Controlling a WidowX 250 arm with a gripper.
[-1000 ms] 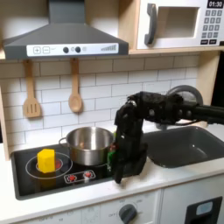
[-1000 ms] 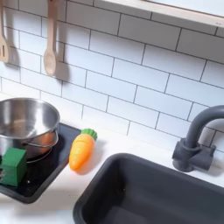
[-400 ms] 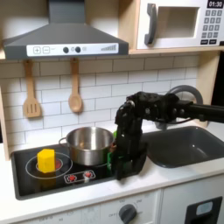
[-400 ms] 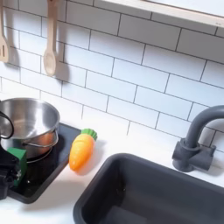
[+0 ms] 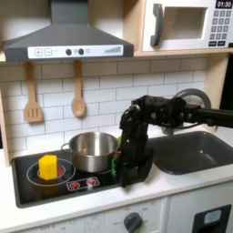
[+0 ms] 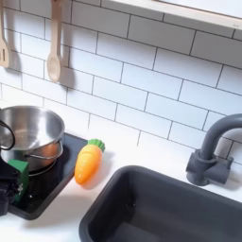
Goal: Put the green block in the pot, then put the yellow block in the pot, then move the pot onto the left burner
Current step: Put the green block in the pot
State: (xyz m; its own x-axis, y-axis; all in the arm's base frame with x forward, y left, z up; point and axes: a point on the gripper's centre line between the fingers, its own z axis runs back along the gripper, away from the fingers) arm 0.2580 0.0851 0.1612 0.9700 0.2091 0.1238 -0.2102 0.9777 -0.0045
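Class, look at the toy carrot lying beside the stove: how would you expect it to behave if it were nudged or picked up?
The carrot lies on its side on the counter, and its rounded, tapering body would probably roll in a curve if nudged. It looks rigid and smooth, so likely stiff, perhaps slippery. Being toy-sized, it is probably light.

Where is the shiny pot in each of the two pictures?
First exterior view: the pot sits on the black cooktop, left of centre, between the yellow block and the end effector.
Second exterior view: the pot is at the second exterior view's left edge, left of the carrot.
Shared landmark: the curved dark faucet by the sink, right of the pot in both exterior views.
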